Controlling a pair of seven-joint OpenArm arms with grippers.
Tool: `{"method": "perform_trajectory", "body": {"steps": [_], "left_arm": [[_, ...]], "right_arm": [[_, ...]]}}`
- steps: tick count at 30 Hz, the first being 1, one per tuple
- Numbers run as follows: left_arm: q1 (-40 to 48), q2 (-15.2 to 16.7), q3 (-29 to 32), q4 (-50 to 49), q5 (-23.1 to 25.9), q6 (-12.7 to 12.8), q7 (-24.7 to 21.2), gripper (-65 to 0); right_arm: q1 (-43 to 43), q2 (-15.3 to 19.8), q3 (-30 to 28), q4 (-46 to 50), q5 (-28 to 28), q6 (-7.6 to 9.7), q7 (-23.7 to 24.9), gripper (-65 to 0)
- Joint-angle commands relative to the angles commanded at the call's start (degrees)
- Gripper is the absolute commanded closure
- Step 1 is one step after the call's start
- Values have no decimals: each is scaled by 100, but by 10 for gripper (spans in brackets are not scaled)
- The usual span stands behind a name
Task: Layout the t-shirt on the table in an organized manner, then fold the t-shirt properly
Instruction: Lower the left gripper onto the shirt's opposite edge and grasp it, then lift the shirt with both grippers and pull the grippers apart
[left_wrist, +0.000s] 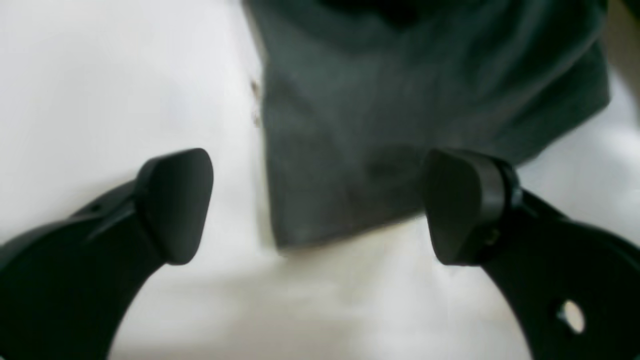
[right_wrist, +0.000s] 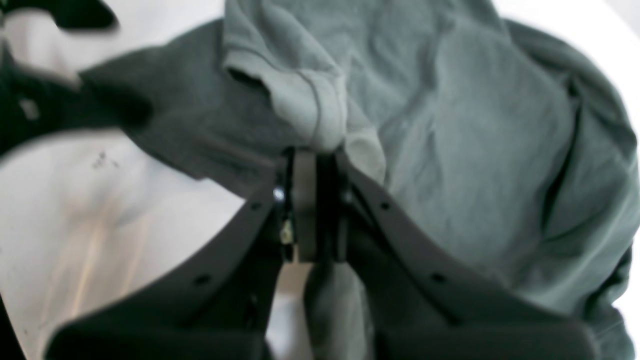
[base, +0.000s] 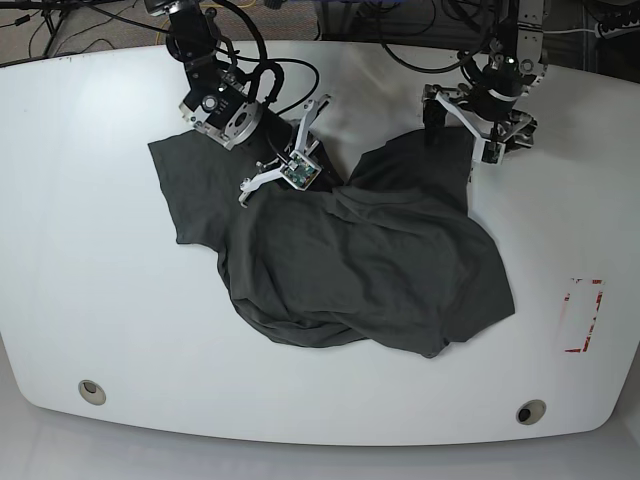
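The dark grey t-shirt (base: 370, 260) lies crumpled across the middle of the white table (base: 90, 250), with one sleeve spread flat at the left. My right gripper (base: 312, 165) is at the shirt's upper edge. In the right wrist view the right gripper (right_wrist: 314, 165) is shut on a bunched fold of the t-shirt (right_wrist: 450, 150). My left gripper (base: 458, 135) hovers over the shirt's far right corner. Seen from the left wrist, it (left_wrist: 320, 205) stands open, its fingers (left_wrist: 175, 205) either side of a flat corner of the t-shirt (left_wrist: 380, 115), holding nothing.
Two metal grommet holes (base: 92, 391) (base: 530, 411) sit near the table's front edge. A red-outlined rectangle (base: 583, 315) marks the right side. Cables and arm bases crowd the table's back edge (base: 400, 45).
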Motion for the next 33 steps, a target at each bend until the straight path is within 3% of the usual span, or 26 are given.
{"method": "perform_trajectory", "body": {"steps": [9, 16, 31, 33], "left_arm": [[-105, -9, 35, -281, 0, -369, 0, -218], [-114, -9, 26, -220, -9, -378, 0, 0], [70, -18, -1081, 923, -9, -387, 26, 0], [0, -53, -1345, 949, 0, -387, 229, 0]], "right_arm": [[9, 123, 9, 237, 0, -26, -132, 0], [9, 79, 475, 273, 18, 9, -105, 0], [229, 70, 1574, 360, 53, 18, -105, 0], [325, 70, 1688, 360, 53, 18, -114, 0]]}}
